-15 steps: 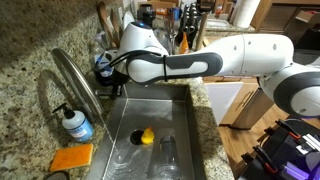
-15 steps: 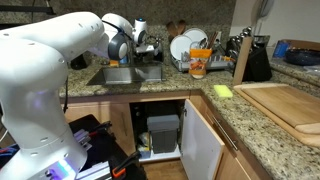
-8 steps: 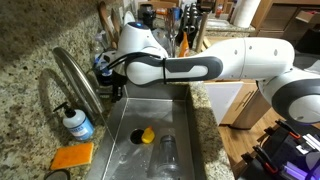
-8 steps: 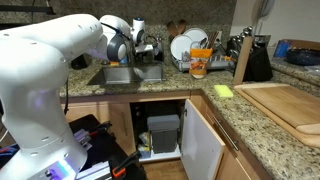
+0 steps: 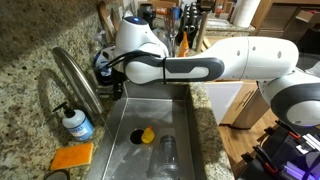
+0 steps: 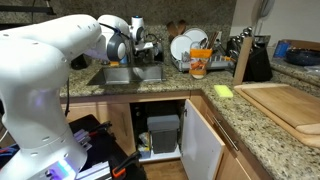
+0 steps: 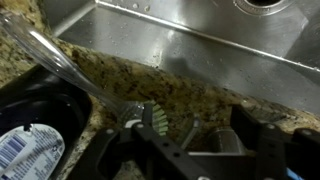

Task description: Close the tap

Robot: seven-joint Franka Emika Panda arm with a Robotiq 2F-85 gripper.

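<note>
The tap (image 5: 74, 78) is a tall brushed-steel gooseneck that arches over the sink's left side in an exterior view. I see no stream under its spout. My gripper (image 5: 115, 90) sits at the counter just behind the tap's base. In the wrist view my gripper (image 7: 195, 140) is open, its black fingers (image 7: 262, 135) spread wide. Between them stand a short grey metal stub (image 7: 214, 132) and a thin lever (image 7: 189, 127), both close to the right finger. Nothing is clamped. In the exterior view with the open cupboard the arm (image 6: 60, 60) hides the tap.
A clear pump bottle of blue liquid (image 5: 76, 123) and an orange sponge (image 5: 70, 157) sit on the granite counter. In the sink (image 5: 190, 140) lie a yellow object (image 5: 146, 136) and a glass (image 5: 168, 152). A clear-handled brush with green bristles (image 7: 152, 115) lies by my left finger. A dish rack (image 6: 190, 50) stands beyond.
The jaws have opened from shut. The arm has shifted only slightly near the tap's base.
</note>
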